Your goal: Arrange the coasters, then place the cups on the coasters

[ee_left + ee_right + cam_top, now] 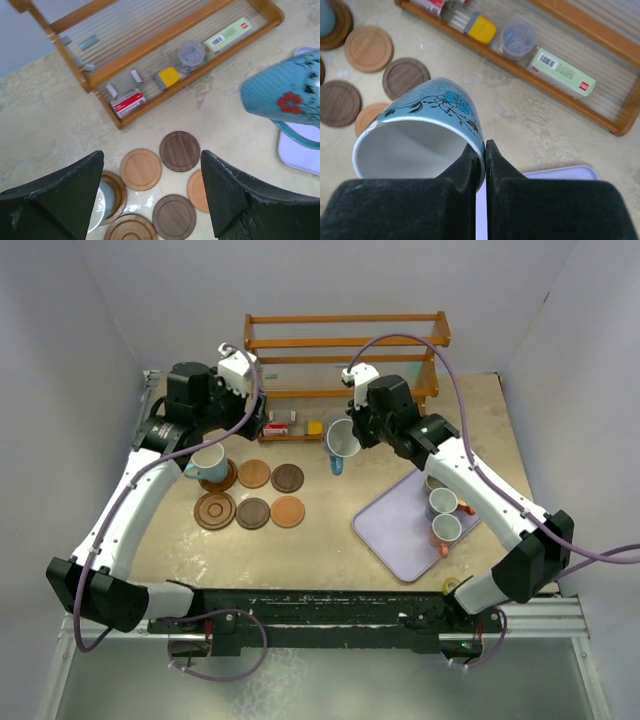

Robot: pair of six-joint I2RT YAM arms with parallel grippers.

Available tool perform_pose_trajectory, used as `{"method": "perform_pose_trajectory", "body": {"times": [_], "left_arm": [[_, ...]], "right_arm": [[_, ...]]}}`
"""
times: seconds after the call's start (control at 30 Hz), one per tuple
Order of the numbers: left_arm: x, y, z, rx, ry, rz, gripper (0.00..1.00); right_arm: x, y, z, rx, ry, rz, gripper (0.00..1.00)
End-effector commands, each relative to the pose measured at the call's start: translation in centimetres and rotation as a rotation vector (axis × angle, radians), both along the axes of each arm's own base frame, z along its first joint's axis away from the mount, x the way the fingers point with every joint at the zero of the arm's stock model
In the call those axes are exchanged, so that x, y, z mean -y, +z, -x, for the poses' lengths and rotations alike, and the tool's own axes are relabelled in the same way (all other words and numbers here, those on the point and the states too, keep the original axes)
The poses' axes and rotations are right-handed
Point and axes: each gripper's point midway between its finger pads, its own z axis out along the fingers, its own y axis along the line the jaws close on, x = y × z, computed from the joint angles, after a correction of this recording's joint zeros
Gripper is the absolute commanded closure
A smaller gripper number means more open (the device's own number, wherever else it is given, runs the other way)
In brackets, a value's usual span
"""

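Six wooden coasters lie in two rows at the left. A light blue cup (208, 462) stands on the back-left coaster (230, 480). The others are a light coaster (254, 473), a dark coaster (288, 477), a large grooved coaster (215, 510), a second dark coaster (253, 512) and an orange coaster (288, 511). My left gripper (152, 200) hangs open and empty above them. My right gripper (485, 155) is shut on the rim of a flowered blue cup (425, 130), held tilted in the air (342, 442) right of the coasters. Three smaller cups (443, 502) stand on the tray.
The lavender tray (390, 530) lies at the right front. A wooden rack (345, 355) stands along the back edge, with a red box (128, 101), a yellow item (167, 77), a clear tub (191, 54) and a green box (227, 33) on its lowest shelf.
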Motion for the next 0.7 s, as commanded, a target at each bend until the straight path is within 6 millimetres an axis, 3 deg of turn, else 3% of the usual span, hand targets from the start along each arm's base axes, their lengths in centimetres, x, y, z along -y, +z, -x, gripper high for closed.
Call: {"method": "perform_pose_trajectory", "body": {"times": [0.0, 0.33, 0.67], "left_arm": [[3.0, 3.3, -0.7, 0.073, 0.006, 0.083, 0.25], [10.7, 3.3, -0.9, 0.032, -0.029, 0.164, 0.25], [14.1, 1.2, -2.4, -0.051, 0.008, 0.255, 0.25]], "right_arm": [[-0.1, 5.8, -3.2, 0.163, -0.231, -0.164, 1.0], [1.0, 6.3, -4.8, 0.214, -0.518, -0.191, 1.0], [1.6, 6.3, -4.6, 0.195, -0.646, -0.232, 1.0]]}}
